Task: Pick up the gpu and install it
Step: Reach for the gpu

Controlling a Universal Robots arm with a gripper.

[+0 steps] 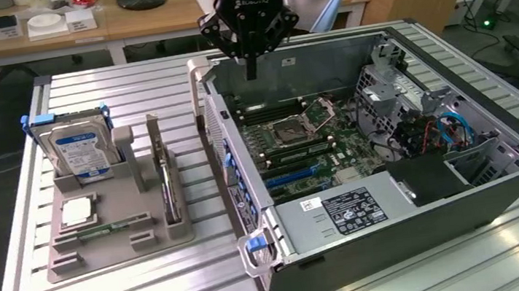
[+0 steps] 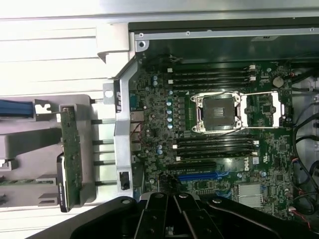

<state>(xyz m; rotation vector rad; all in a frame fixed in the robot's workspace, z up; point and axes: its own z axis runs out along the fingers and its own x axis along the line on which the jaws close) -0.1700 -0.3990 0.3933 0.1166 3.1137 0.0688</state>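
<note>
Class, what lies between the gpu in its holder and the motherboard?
The case's side wall stands between the gpu and the motherboard, seen in the exterior view and the wrist view.

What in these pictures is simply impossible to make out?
- Exterior view: the gpu stands edge-on in the grey holder, so its faces are hidden.
- Exterior view: the print on the power supply label is too small to read.
- Exterior view: the arm above the gripper is cut off by the top edge.
- Wrist view: the gripper's dark body covers part of the motherboard.
</note>
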